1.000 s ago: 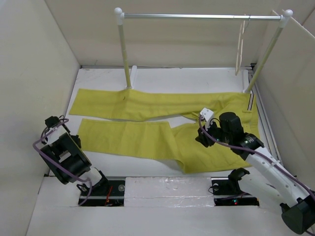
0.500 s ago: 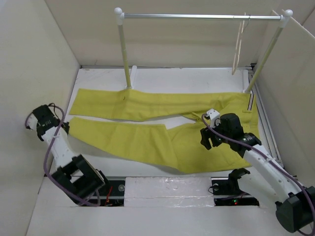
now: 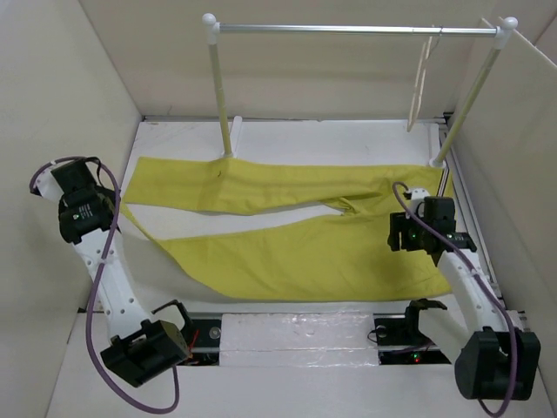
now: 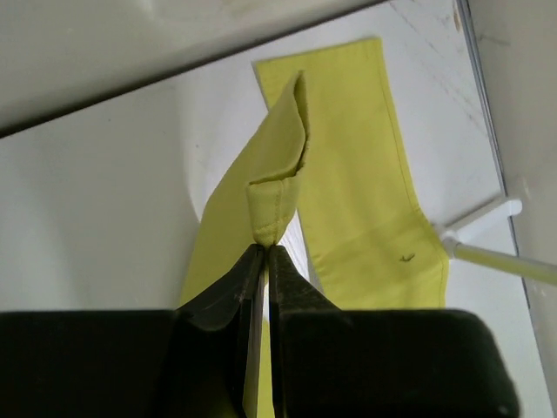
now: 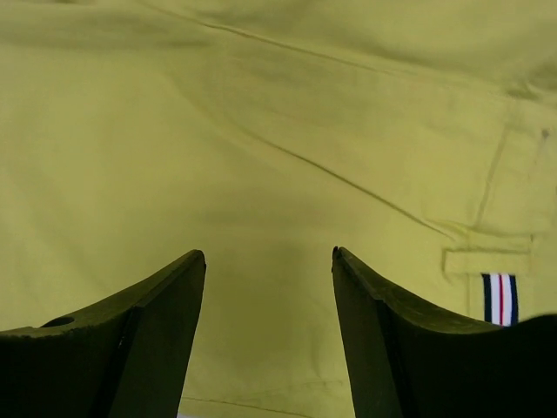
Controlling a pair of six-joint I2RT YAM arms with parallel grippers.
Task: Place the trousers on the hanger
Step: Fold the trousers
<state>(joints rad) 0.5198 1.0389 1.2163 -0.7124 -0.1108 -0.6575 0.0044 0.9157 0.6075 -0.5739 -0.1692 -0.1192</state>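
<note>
At nine o'clock our left gripper (image 4: 264,248) pinches a leg hem (image 4: 274,213) of the mustard-yellow cloth trousers (image 3: 296,252), spread across the table (image 3: 287,139). At three, the right gripper (image 5: 268,257) gapes above the waistband (image 5: 499,299) — we judge gathering underway. Next: folding the near leg over the far one, the thin cream-white hanger (image 3: 419,83) still hanging at one o'clock.

Mustard-yellow trousers (image 3: 287,261) are lying flat on the bench (image 3: 287,139), legs pointing left, near hem raised. The cream hanger (image 3: 420,83) is hanging at the rail's (image 3: 348,29) right end.
</note>
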